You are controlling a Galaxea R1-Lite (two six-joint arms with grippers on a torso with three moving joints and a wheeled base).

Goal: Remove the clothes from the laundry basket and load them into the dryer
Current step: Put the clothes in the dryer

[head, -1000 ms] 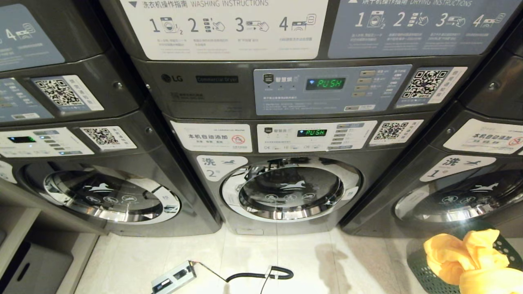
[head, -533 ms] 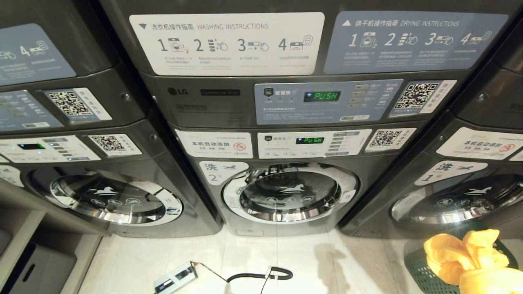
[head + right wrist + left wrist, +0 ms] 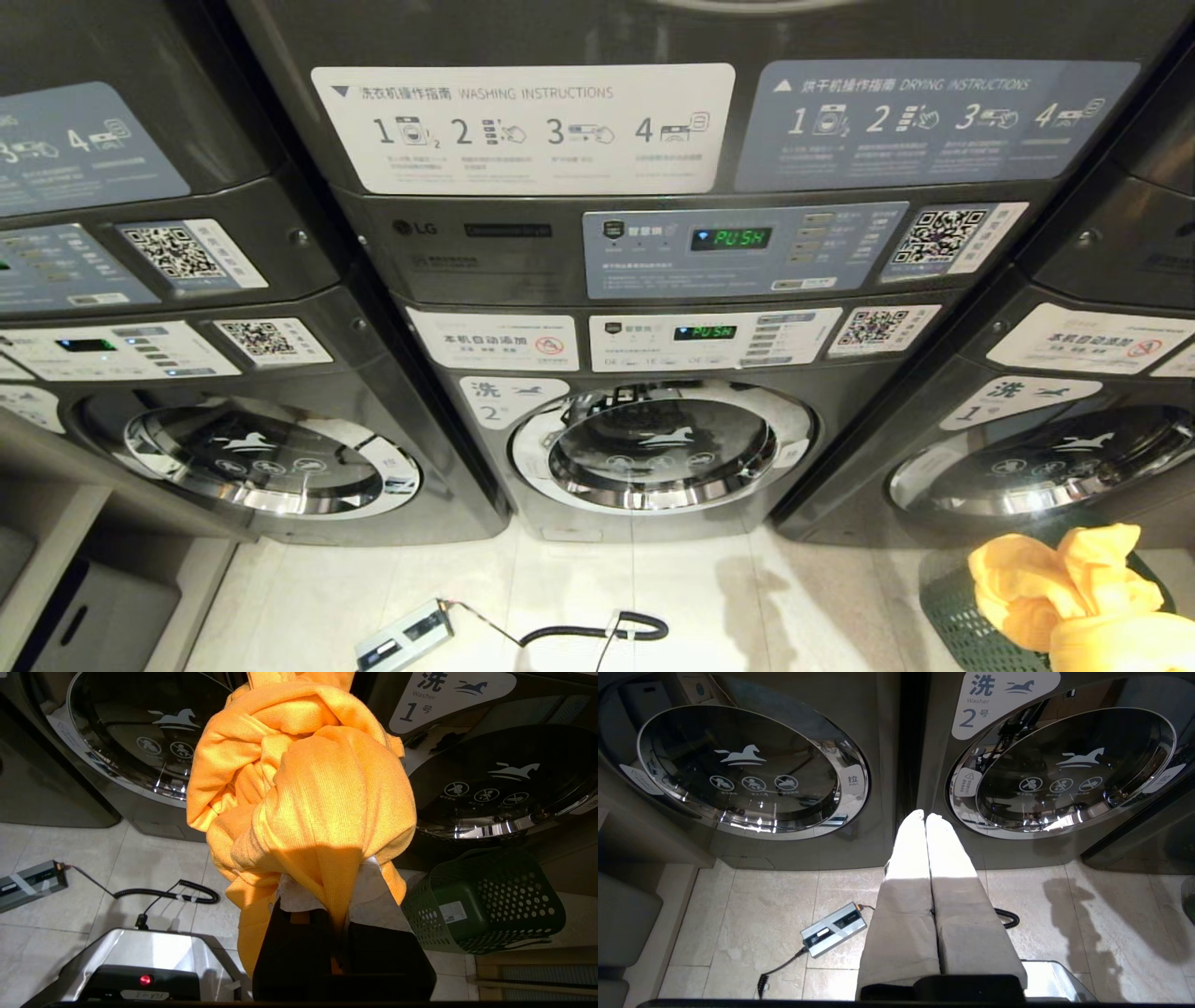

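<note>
— Clenching on the soft bright yellow-orange clothes [image 3: 303,788], our right gripper [image 3: 343,896] is holding the bundle up in front of its wrist camera; a fold of the fabric is running down between its black fingers.

— And in the head view we are seeing that same bundle at the lower right corner, hanging above the dark green plastic laundry basket [image 3: 962,616] with round holes in its walls, which is sitting on the pale tiled floor [image 3: 709,597].

— We are keeping our left gripper [image 3: 925,817] pressed together with nothing in it, its pale fingers [image 3: 910,858] pointing at the gap between two washer doors.

— Ahead of us we are facing the dark grey LG dryer [image 3: 523,238] of the tower marked 2. Its control panel [image 3: 742,247] is glowing with a green PUSH, and only a sliver of its chrome door ring is showing at the top edge of the head view.

— Below it we are looking at the washer with the chrome-ringed round door [image 3: 663,448] and a white horse logo.

— On the floor in front we are seeing a small silver box [image 3: 403,637] with a coiled black cable [image 3: 597,630].
</note>
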